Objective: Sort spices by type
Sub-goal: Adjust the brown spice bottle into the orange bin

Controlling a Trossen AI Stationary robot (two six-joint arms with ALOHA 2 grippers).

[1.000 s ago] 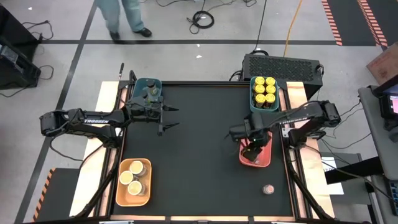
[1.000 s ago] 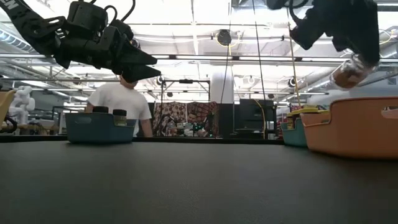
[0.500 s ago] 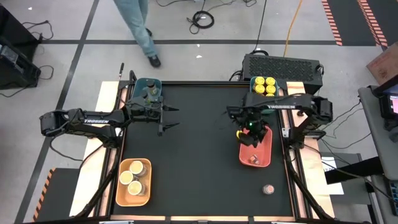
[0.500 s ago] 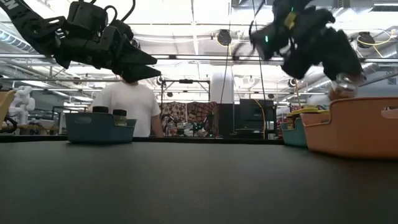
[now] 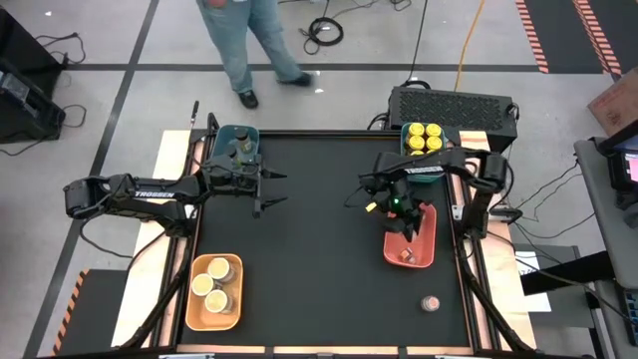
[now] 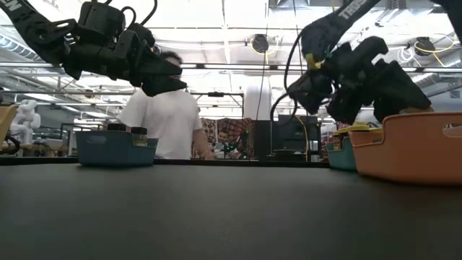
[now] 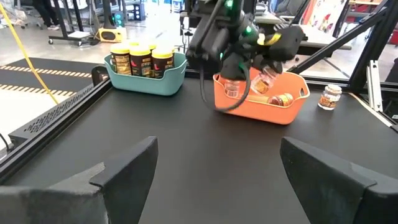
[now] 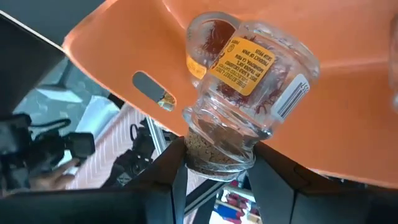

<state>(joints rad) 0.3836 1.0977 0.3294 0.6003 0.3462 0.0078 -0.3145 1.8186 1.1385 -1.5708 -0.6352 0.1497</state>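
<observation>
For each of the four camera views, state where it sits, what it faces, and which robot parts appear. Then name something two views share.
High: overhead, facing down on table; both arms.
Low: table height, facing the room and a person; both arms overhead.
Left wrist: behind open left claw, facing right arm, orange tray.
Right wrist: behind right claw, shut on jar.
Shared: jar, tray.

The table [image 5: 329,239] is viewed straight down from overhead and level from its edge; the orange tray [image 7: 261,102] is shared, toward 3 o'clock.

Bright overhead lights glare in the low view; arms backlit.
</observation>
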